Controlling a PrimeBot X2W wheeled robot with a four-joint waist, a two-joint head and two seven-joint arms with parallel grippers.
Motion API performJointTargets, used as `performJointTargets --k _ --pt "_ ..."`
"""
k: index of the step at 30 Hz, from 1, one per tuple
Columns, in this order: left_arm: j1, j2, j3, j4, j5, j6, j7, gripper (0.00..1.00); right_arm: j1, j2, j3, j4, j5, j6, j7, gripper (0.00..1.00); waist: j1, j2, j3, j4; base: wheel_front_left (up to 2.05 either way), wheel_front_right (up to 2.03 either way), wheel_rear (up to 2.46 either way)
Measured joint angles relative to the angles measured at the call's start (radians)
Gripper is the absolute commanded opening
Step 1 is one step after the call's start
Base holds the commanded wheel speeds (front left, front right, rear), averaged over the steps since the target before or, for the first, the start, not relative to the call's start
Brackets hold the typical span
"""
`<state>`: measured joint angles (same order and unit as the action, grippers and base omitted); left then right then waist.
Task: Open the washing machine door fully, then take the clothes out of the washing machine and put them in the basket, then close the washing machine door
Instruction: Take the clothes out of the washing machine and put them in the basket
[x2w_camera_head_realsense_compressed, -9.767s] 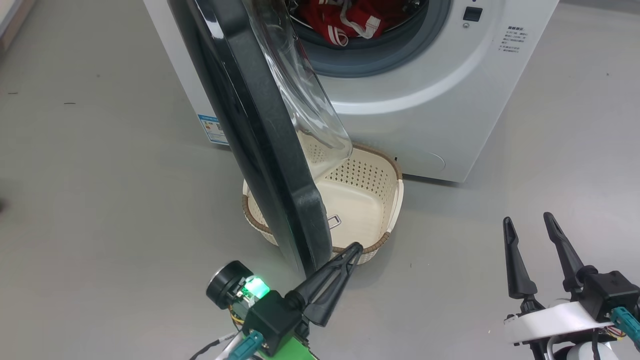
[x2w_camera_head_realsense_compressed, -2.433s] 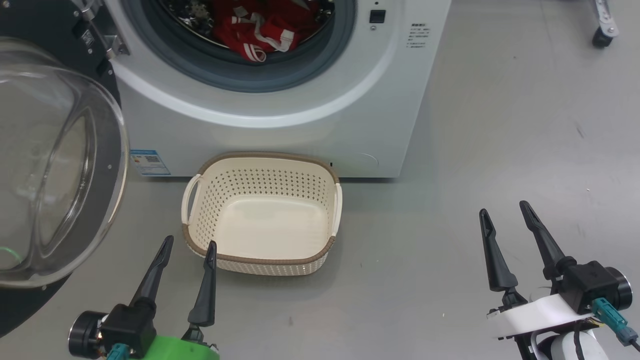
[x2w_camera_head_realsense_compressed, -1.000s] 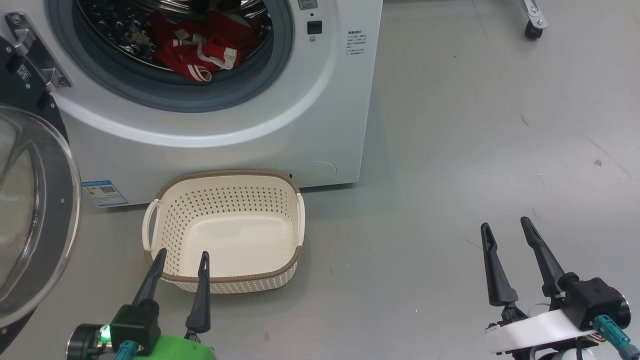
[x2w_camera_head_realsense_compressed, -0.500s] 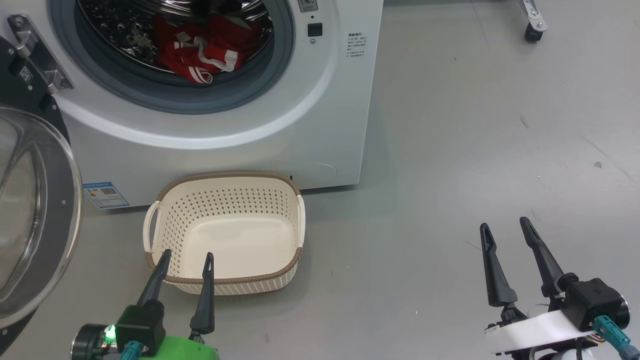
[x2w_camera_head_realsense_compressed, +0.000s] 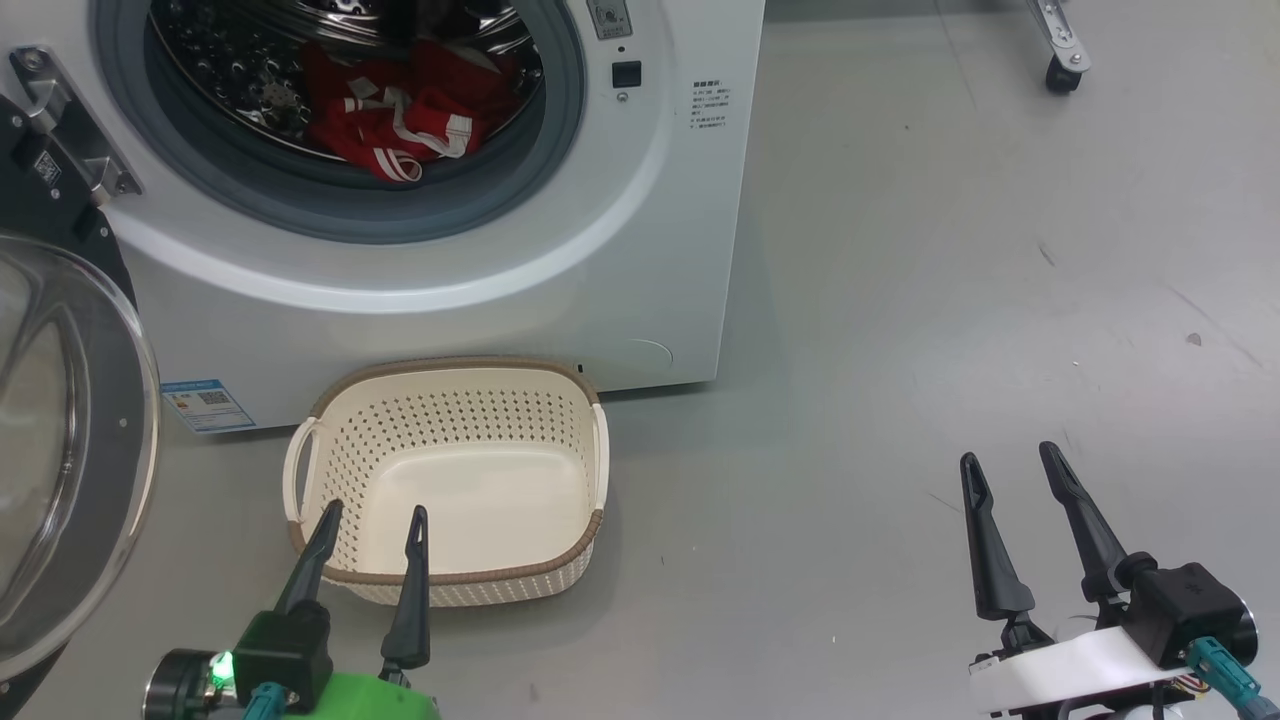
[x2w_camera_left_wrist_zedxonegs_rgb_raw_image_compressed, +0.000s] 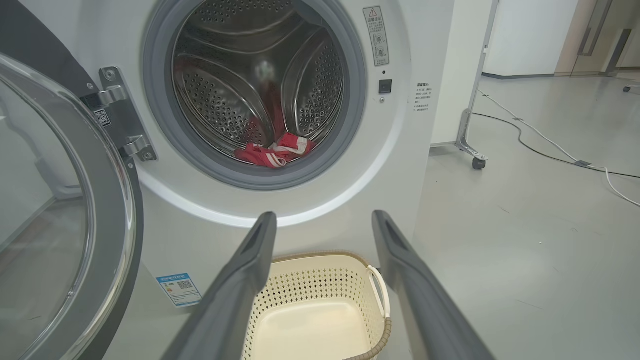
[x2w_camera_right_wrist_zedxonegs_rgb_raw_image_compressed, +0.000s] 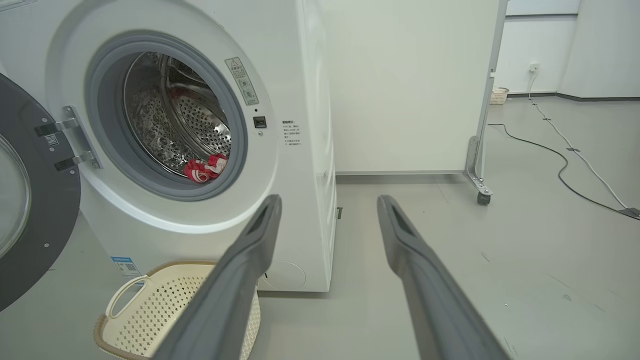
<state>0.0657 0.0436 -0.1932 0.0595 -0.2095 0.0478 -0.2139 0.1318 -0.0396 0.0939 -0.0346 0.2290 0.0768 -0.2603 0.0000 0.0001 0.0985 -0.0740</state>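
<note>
Clothes (x2w_camera_head_realsense_compressed: 390, 125), red with white trim, lie bunched at the bottom of the steel drum (x2w_camera_left_wrist_zedxonegs_rgb_raw_image_compressed: 260, 90) of the washing machine (x2w_camera_head_realsense_compressed: 450, 320), just behind the grey gasket (x2w_camera_head_realsense_compressed: 330, 212). The washing machine door (x2w_camera_head_realsense_compressed: 70, 450) stands swung wide to the robot's left, and the basket (x2w_camera_head_realsense_compressed: 450, 364) sits empty on the floor (x2w_camera_head_realsense_compressed: 900, 300) under the gasket, close against the machine's front. The left gripper (x2w_camera_head_realsense_compressed: 374, 510) hovers at the basket's near rim, fingers spread with nothing between them; the right gripper (x2w_camera_head_realsense_compressed: 1007, 455), likewise spread and empty, hangs well apart over bare floor. Probable hazards in the reach to come: a pinch that catches only a loose band or a single layer, so that part of the pile is left behind or slips free; fabric dragging on the gasket lip and dropping outside the small basket; the left forearm brushing the door and swinging it back toward the opening; a low approach nudging the light basket out of place.
</note>
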Motion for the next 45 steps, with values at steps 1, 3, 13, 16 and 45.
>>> performJointTargets --k 1,3,13,16,45 --pt "0.000 0.000 -0.001 0.001 0.000 0.000 0.000 1.00 0.000 0.000 0.000 0.000 0.000 0.000 0.000 1.00 0.0000 0.0000 -0.001 0.000 0.75 -0.75 0.00" --pt "0.000 0.000 -0.002 0.002 0.000 0.000 0.000 1.00 0.000 0.000 0.000 0.000 0.001 0.000 0.000 1.00 0.0000 0.0000 -0.002 0.000 0.81 -0.81 0.00" --pt "0.000 0.000 -0.005 0.004 0.000 0.001 -0.003 1.00 0.000 0.000 0.001 0.000 0.001 0.000 0.000 1.00 0.0000 -0.0001 -0.006 0.003 1.02 -1.01 0.00" --pt "0.000 0.000 -0.009 0.004 0.000 0.001 -0.003 1.00 0.000 0.000 0.001 0.000 0.001 0.000 0.000 1.00 0.0000 0.0000 -0.007 0.004 1.07 -1.07 0.00" --pt "-0.001 0.000 -0.011 0.007 0.000 0.010 -0.007 1.00 0.000 0.000 0.006 0.003 0.001 0.000 0.000 1.00 0.0000 0.0000 -0.015 0.010 0.52 -0.52 0.00"
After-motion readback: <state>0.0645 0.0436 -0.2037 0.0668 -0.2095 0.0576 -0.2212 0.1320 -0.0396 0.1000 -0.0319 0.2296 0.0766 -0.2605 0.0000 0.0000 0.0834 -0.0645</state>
